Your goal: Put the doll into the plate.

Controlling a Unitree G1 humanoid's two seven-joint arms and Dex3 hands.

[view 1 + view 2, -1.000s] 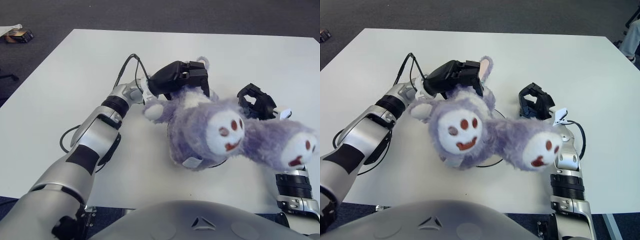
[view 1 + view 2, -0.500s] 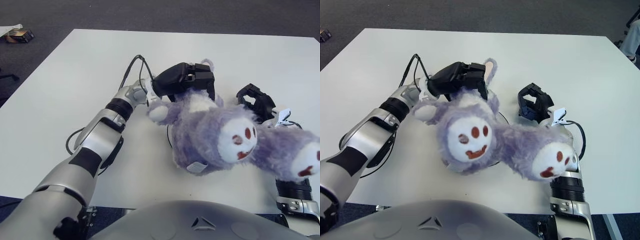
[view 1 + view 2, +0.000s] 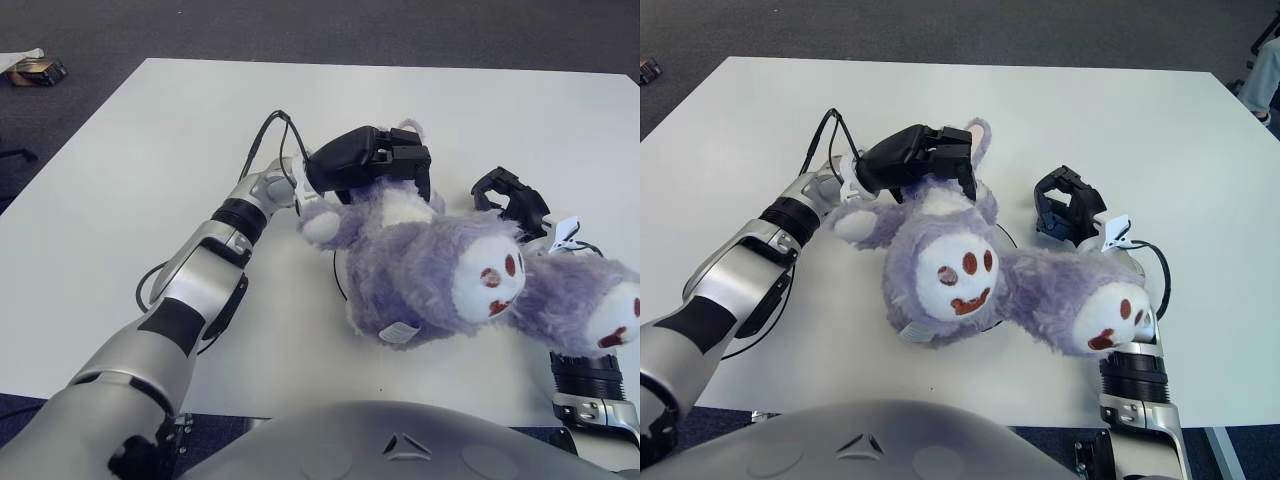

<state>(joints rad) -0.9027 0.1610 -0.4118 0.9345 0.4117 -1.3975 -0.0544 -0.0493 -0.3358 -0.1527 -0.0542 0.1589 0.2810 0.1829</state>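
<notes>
At centre frame, your black three-fingered left hand [image 3: 925,158] was curled down over the top end of the fluffy lavender plush doll [image 3: 970,275], its fingers pinching the fur by the pink-lined ear. From that grip the doll ran toward the lower right of the frame: its long axis went diagonally from the hand, through the white chest, out to the two big round feet with red smiling faces, which pointed at the camera. One foot sat near the middle, the other at lower right, lying over your right forearm.

Beneath the body only a thin dark curved edge of the plate [image 3: 338,281] showed; the rest was hidden, so you could not tell how well the doll was centred on it, or whether it rested there or hung just above.

Your black right hand [image 3: 1066,206] lay just beside the doll at centre right, fingers curled nearly closed and holding nothing.

The left hand was plainly the working one. As a judgement, the lowering was nearly finished; letting go was next.

Everything sat on the white table [image 3: 1160,120].
</notes>
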